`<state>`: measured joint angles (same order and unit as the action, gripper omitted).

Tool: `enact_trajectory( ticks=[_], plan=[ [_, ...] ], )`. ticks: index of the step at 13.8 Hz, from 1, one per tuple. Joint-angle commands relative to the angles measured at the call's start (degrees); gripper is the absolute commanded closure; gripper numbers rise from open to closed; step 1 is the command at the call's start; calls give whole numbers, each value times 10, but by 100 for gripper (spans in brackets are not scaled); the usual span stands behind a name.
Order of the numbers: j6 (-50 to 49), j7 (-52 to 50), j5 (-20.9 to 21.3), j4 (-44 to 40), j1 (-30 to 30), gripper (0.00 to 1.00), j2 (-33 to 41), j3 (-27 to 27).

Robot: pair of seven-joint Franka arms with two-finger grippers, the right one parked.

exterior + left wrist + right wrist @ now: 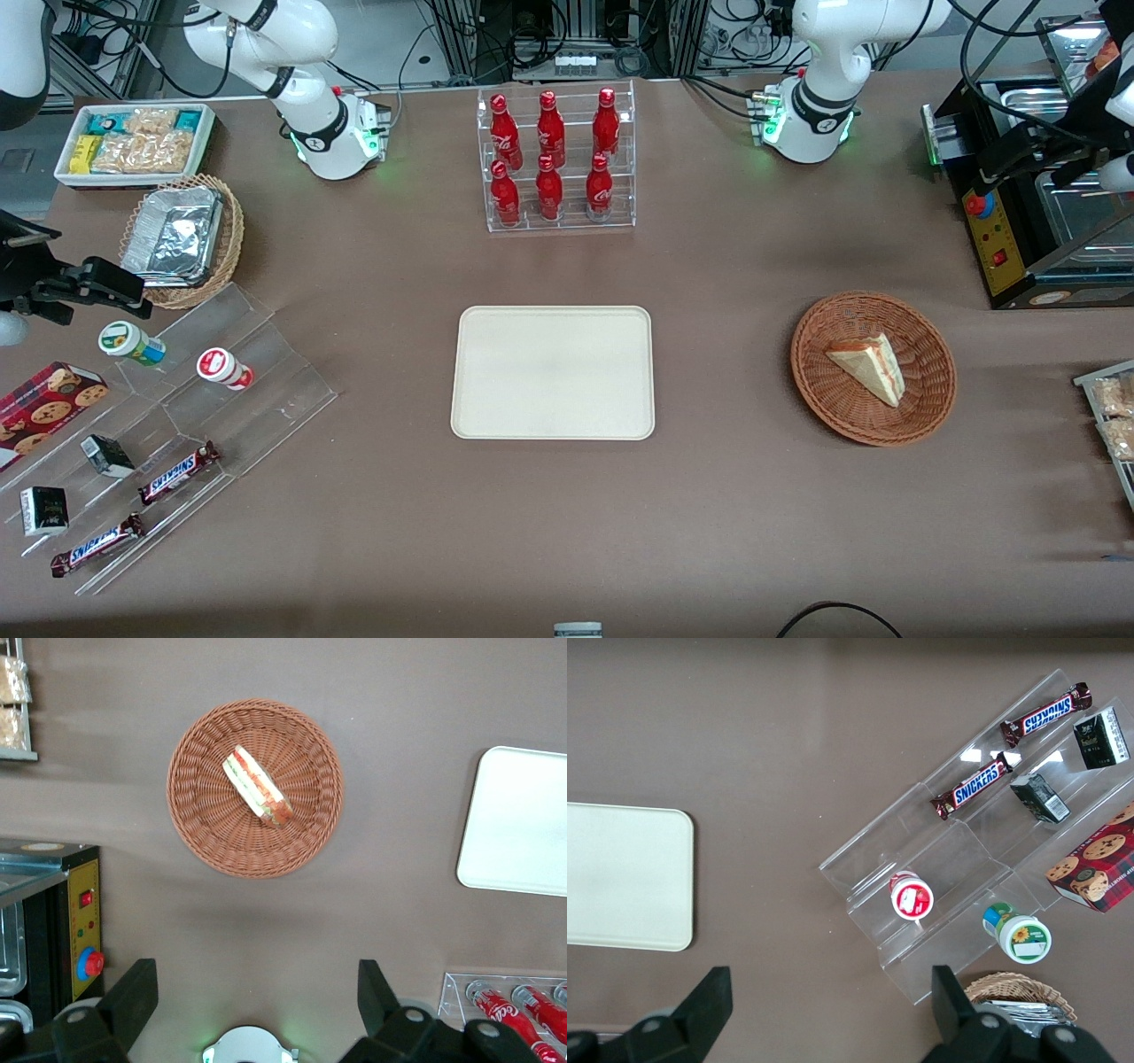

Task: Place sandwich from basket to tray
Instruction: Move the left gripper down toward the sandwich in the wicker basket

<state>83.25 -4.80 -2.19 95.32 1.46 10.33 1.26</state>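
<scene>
We see the sandwich (870,364) lying in the basket (930,399) at the frame's right, well apart from the bare tray (553,372) at centre. The gripper (257,992) hangs high above the table, fingers wide. Readable labels: Snickers bars (178,472), Coca-Cola bottles (550,133).

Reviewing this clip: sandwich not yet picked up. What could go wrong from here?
The gripper hangs open, well above the basket, nothing held. The sandwich lies slantwise on the sloping weave, so fingers not turned to match may pinch a corner and squash the bread or spill filling. The light basket might also shift or lift. The tray has only a low rim; a careless release could slide off.
</scene>
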Motion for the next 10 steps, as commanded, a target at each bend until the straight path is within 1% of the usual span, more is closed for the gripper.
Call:
enact_trajectory(
  ticks=[1, 3, 5, 7, 9, 10],
  plan=[
    [-18, 12, -2, -32, -6, 0, -20, -2],
    [-18, 12, 0, -31, -1, 0, -22, -2],
    [-17, -4, 3, -30, 5, 0, -39, -6],
    [-9, -76, 31, -25, 4, 0, -65, -7],
    [4, -117, 36, -25, 5, 0, -101, -8],
    [18, -162, 36, -19, 5, 0, -121, -8]
  ],
)
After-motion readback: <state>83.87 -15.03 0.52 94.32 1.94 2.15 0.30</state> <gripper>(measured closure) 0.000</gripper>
